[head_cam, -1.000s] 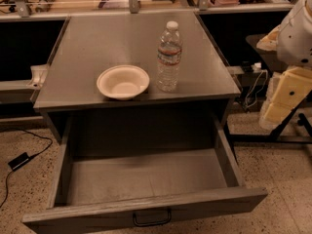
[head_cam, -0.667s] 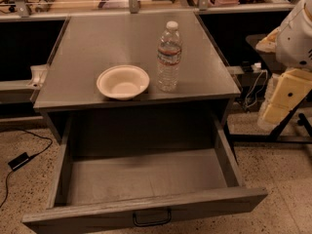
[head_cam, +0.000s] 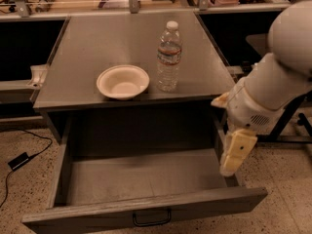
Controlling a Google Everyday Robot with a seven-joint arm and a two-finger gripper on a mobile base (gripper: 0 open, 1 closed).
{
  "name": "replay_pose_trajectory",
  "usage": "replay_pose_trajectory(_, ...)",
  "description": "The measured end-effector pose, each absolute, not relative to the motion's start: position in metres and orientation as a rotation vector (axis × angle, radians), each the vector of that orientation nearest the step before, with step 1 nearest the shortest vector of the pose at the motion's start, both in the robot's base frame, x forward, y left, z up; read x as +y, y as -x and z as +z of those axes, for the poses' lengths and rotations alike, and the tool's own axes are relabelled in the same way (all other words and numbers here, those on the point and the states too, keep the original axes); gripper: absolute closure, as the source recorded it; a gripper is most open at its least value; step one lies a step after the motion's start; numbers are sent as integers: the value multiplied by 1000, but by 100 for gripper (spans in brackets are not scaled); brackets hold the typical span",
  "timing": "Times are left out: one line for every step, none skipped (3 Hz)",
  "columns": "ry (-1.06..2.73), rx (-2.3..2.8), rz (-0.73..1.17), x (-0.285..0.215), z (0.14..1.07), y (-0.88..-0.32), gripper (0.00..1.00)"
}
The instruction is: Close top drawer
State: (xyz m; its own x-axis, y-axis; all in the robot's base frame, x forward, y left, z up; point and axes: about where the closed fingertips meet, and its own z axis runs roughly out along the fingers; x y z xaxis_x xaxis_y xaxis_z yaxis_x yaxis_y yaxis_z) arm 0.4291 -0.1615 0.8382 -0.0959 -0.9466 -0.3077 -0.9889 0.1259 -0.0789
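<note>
The top drawer [head_cam: 146,212] is pulled far out of the grey cabinet; its inside is bare and its flat front carries a small black bar handle [head_cam: 152,218] at centre. My gripper [head_cam: 234,160], a cream-coloured piece at the end of the white arm [head_cam: 273,91], hangs down at the drawer's right side wall, just behind the right end of the front. It holds nothing that I can see.
On the cabinet top [head_cam: 97,43] stand a white paper bowl [head_cam: 123,82] and an upright water bottle [head_cam: 168,57] near the front edge. A black cable with a power adaptor [head_cam: 19,161] lies on the floor at left. Benches with clutter run along the back.
The arm has swung left and down from beside the cabinet; the gripper now hangs at the drawer's right wall. The drawer, bowl and bottle have not moved.
</note>
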Motion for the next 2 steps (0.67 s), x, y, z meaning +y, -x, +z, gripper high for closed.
replay_pose_trajectory(1973,2119,368,-141,791,-404,2)
replay_pose_trajectory(1962,2133,430,-138,785,-389,26)
